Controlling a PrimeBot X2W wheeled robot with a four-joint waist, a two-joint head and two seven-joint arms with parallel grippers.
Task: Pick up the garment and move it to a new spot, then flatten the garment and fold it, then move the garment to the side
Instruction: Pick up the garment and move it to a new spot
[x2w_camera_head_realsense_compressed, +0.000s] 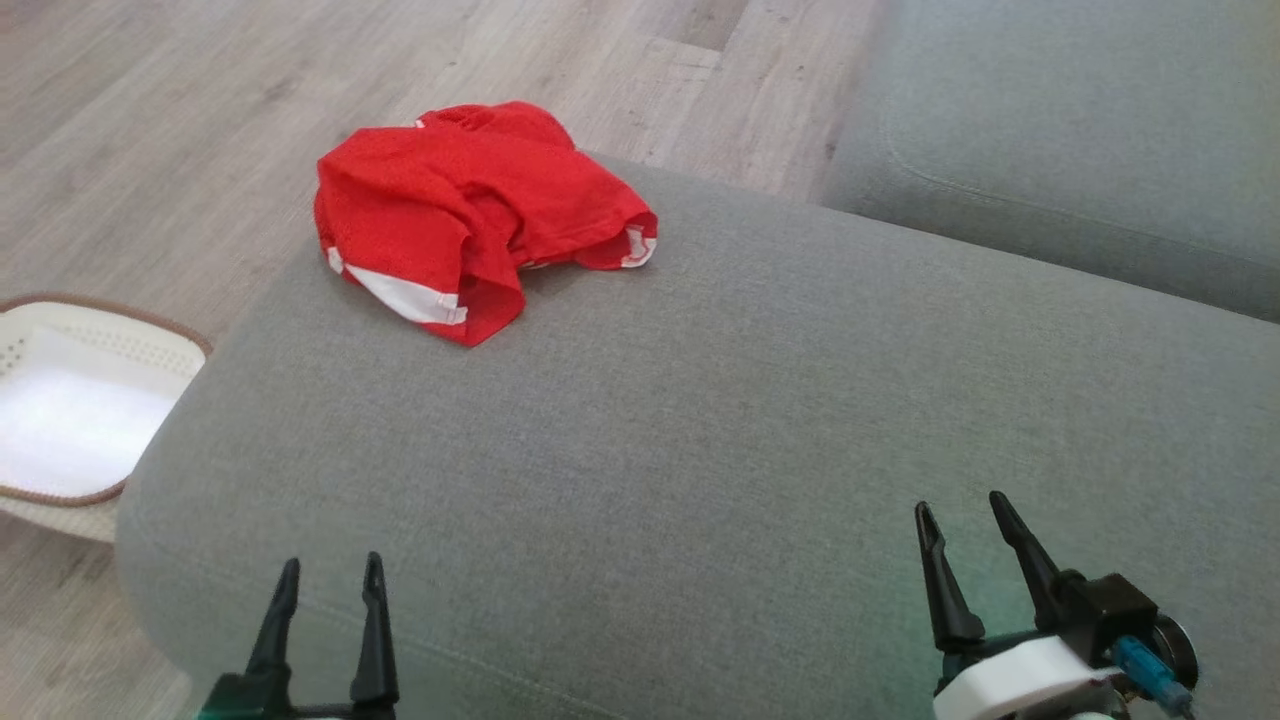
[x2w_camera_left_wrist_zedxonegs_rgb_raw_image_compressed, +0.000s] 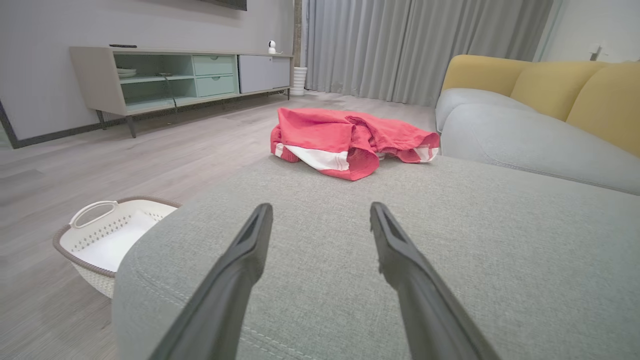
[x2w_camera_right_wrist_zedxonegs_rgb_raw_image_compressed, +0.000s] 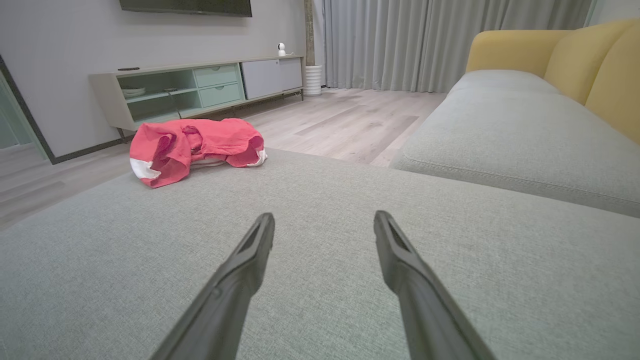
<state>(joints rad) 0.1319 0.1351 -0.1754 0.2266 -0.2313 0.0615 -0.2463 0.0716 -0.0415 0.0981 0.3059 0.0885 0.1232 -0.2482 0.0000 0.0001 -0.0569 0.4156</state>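
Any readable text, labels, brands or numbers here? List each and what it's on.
No readable text.
On the crumpled red mesh garment with white bands: none visible.
On the white perforated plastic basket: none.
On the small white device atop the pale wooden media cabinet: too small to tell.

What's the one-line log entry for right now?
stage: before pickup | red garment: crumpled at far left edge of cushion | left gripper: fingers open, empty | right gripper: fingers open, empty
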